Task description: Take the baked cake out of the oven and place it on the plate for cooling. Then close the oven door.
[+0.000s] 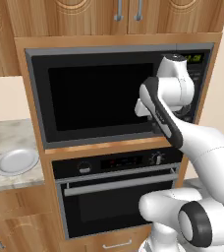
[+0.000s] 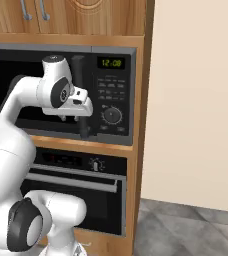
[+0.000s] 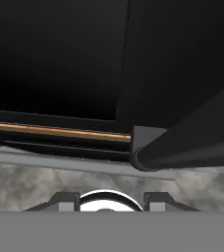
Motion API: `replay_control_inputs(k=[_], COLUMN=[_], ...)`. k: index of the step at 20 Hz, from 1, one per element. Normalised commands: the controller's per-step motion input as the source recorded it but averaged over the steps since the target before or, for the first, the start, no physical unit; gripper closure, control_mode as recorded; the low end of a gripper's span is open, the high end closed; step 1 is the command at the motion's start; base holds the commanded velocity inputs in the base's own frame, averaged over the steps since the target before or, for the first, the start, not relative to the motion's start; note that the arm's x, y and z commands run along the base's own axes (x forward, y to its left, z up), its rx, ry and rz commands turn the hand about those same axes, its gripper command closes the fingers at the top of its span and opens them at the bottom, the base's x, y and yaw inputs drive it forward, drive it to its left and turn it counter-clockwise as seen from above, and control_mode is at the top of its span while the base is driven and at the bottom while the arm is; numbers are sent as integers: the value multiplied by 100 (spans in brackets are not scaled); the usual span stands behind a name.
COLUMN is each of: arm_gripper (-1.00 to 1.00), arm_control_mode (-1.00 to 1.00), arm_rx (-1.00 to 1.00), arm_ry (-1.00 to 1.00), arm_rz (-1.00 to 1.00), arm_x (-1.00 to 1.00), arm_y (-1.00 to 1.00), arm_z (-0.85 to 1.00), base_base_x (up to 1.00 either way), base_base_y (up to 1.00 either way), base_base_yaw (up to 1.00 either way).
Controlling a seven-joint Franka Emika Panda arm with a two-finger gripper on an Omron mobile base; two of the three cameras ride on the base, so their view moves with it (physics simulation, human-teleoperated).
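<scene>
The oven [image 1: 116, 165] sits low in the wooden cabinet, and its door [image 1: 119, 204] is shut with the silver bar handle [image 1: 119, 184] across the top. It shows again in the right base view, oven [image 2: 76, 162] and handle [image 2: 73, 181]. The cake is hidden. Left of the cabinet, the pale round plate [image 1: 16, 161] lies bare on the marble counter. My gripper [image 2: 66, 119] hangs fingers-down in front of the microwave-like unit above the oven, just left of its vertical black handle [image 2: 80, 95]. In the hand view the gripper [image 3: 110, 199] is open, with nothing between its tips.
The big black glass-fronted unit [image 1: 99, 96] with a keypad and dial [image 2: 112, 115] fills the cabinet above the oven. Its handle [image 3: 192, 142] runs close by my fingers on the right of the hand view. A beige wall [image 2: 196, 100] stands to the right. Wooden drawers [image 1: 11, 221] sit under the counter.
</scene>
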Motion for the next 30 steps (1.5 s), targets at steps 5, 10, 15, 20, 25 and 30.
replay_control_inputs(k=[5,10,15,20,25,30], arm_gripper=[-100,-100,-100,-100,-100,-100], arm_control_mode=[100,100,100,100,100,100], arm_rx=[0,0,0,0,0,0], arm_ry=[0,0,0,0,0,0], arm_rz=[0,0,0,0,0,0], arm_x=[-1,0,0,0,0,0], arm_y=[0,0,0,0,0,0], arm_z=[0,0,0,0,0,0], base_base_x=[-37,-94,-32,0,0,-1], base_base_y=[0,2,41,57,54,62], base_base_yaw=[0,0,-28,-71,-72,-58])
